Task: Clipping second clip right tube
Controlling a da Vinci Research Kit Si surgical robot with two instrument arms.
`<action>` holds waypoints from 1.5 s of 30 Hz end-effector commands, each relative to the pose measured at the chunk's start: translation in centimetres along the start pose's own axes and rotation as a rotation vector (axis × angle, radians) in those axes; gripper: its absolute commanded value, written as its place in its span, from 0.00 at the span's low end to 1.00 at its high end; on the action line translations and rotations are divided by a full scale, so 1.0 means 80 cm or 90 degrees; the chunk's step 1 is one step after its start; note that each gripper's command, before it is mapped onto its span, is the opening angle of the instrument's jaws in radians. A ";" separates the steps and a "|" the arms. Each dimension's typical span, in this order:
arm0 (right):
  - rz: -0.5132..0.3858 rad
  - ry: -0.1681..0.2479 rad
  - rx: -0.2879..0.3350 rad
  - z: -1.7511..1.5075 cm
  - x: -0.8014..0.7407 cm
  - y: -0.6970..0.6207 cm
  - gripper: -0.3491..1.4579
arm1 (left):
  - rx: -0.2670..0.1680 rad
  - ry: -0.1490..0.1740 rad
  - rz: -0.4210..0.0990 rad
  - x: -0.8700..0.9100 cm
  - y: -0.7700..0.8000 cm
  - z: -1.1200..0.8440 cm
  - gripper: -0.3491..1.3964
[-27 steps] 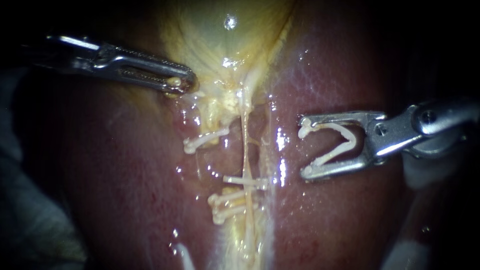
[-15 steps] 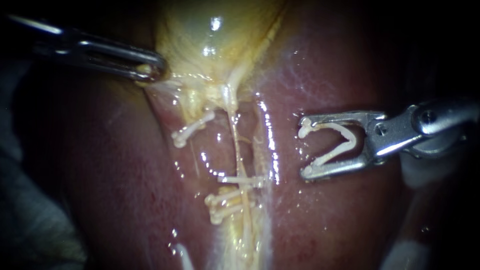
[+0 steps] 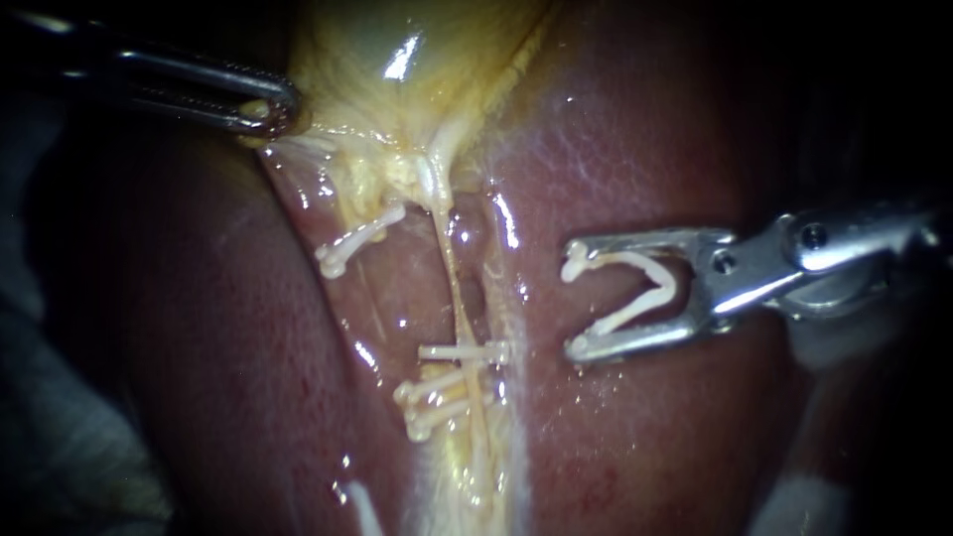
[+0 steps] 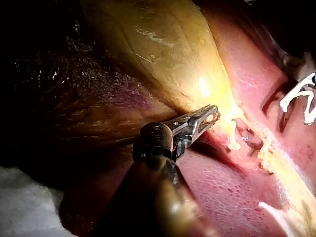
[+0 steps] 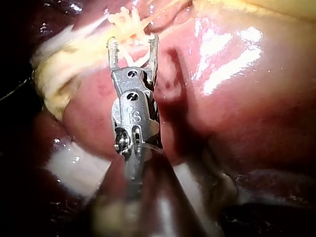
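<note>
My left instrument comes in from the upper left, its jaws shut on the edge of the yellow gallbladder and holding it taut. The thin pale right tube runs down from there, with a white clip across it low down. My right instrument stands just right of the tube, not touching it. Its jaws are wide apart with an open white V-shaped clip seated between them. In the right wrist view those jaws point at the clipped tubes.
Another clip sits on the tube to the left, and two more clips lie below the right tube's clip. Red liver surrounds the tubes. In the left wrist view, my left jaws grip tissue at the gallbladder edge.
My left instrument has pulled the gallbladder edge up and to the left, stretching the tubes. My right instrument with its clip has edged left, closer to the right tube.
</note>
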 end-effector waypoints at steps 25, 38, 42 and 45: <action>0.188 0.065 0.030 0.0124 -0.0073 0.0071 0.47 | 0.004 0.002 0.002 0.0001 0.0011 0.0003 0.00; 0.241 0.129 0.107 0.0151 -0.0059 0.0063 0.47 | 0.004 0.002 0.001 0.0001 0.0012 0.0004 0.00; 0.255 0.150 0.138 0.0151 -0.0051 0.0053 0.46 | 0.004 0.002 0.001 0.0001 0.0012 0.0004 0.00; 0.256 0.164 0.156 0.0148 -0.0041 0.0045 0.46 | 0.004 0.002 0.001 0.0001 0.0012 0.0004 0.00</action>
